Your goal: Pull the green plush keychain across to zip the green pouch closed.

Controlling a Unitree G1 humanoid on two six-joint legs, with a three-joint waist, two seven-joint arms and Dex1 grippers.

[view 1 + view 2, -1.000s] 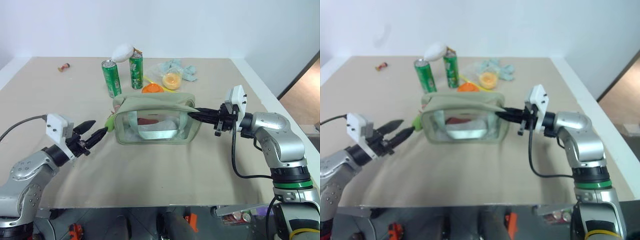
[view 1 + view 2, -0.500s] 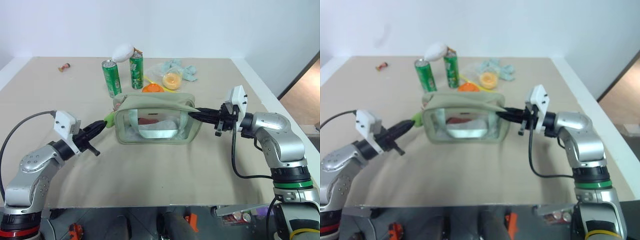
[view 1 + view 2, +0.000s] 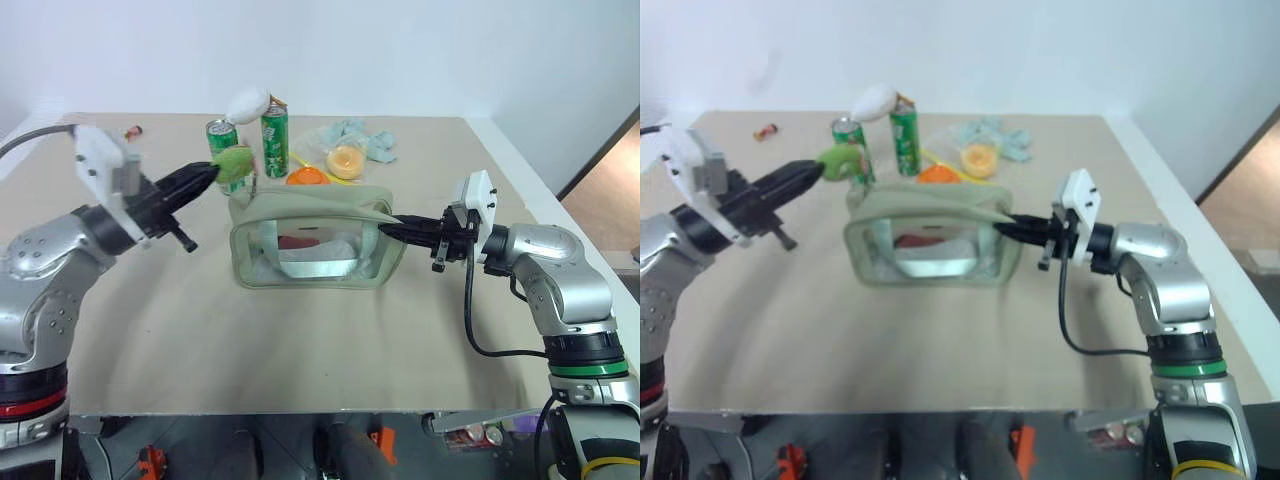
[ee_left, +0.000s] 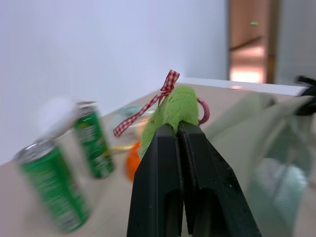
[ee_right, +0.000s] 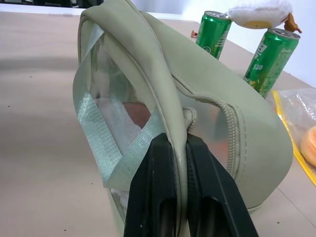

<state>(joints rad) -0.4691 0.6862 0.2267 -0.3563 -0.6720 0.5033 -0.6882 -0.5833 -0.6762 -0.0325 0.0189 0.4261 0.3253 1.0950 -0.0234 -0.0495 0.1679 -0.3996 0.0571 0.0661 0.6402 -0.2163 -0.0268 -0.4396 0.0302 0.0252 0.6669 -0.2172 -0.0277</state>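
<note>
Your right gripper (image 3: 392,229) is clamped on the fabric at the 3 o'clock end of the green pouch (image 3: 310,240), pinning it where it stands at the middle of the table (image 3: 300,350). In the right wrist view the two black fingers (image 5: 153,197) pinch the pouch's end seam, just under the zipper track.

Your left gripper (image 3: 210,172) is closed on the green plush keychain (image 3: 236,163), held up off the table above the pouch's 9 o'clock end, in front of one green can (image 3: 222,140). The left wrist view shows the plush squeezed between the fingertips, with a red checked bow (image 4: 163,95) and a pink ring on it.

You are, by my reading, at the start of the zipping pull: both grips are set and the top looks unzipped. Whether the keychain sits taut on the zipper slider, you cannot tell. The next move calls for drawing the keychain along the zipper line toward 3 o'clock while the right gripper holds firm against the pull.

Farther back, at 12 o'clock, stand a second green can (image 3: 273,127) carrying a white plush (image 3: 247,103), an orange piece (image 3: 304,177) and a clear bag of snacks (image 3: 345,150). The table is beige, with a plain pale wall behind and a floor strip at 3 o'clock.
</note>
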